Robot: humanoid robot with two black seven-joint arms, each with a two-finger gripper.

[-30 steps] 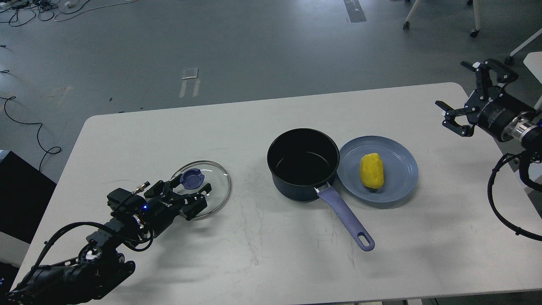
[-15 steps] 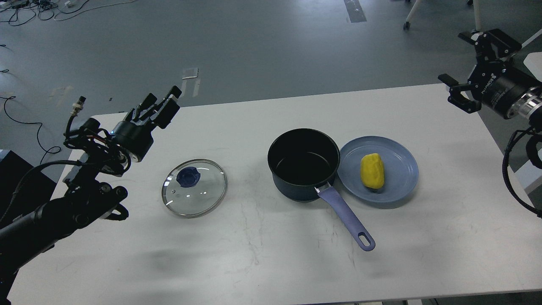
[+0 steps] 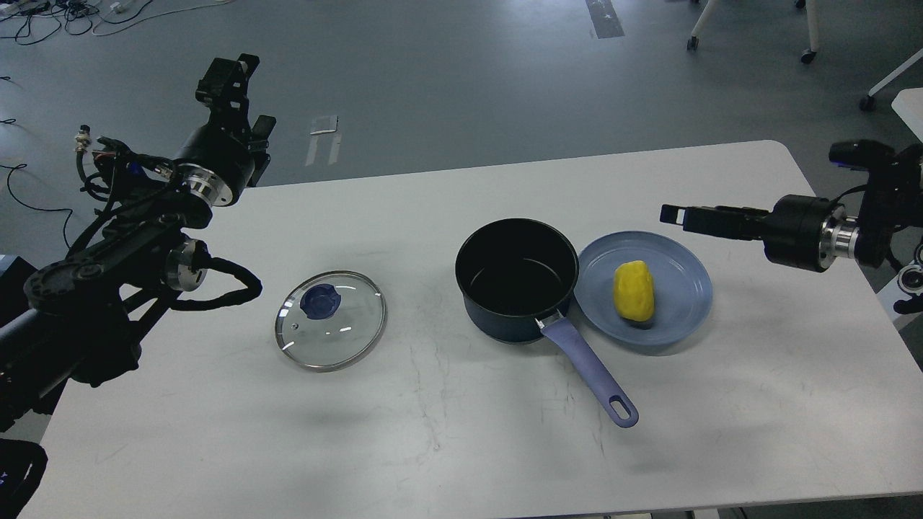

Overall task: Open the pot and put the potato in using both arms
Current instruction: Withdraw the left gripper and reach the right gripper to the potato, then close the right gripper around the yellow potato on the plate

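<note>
In the head view, the white table (image 3: 447, 432) fills most of the frame. The dark pot (image 3: 516, 280) stands open at centre, its purple handle (image 3: 588, 371) running toward the lower right. Just right of the pot, touching its side or nearly so, a blue plate (image 3: 678, 277) carries the yellow potato (image 3: 633, 290), which lies on the plate's left half. The glass lid (image 3: 331, 319) with its blue knob lies flat on the table, left of centre and well apart from the pot.

The left gripper (image 3: 229, 76) is raised in the upper left of the frame, above the table's far edge, holding nothing; its fingers are spread apart. The right gripper (image 3: 681, 215) reaches in from the right edge, pointing left above the plate's far right rim, holding nothing; its fingers overlap in this view, so I cannot tell their spacing.
</note>
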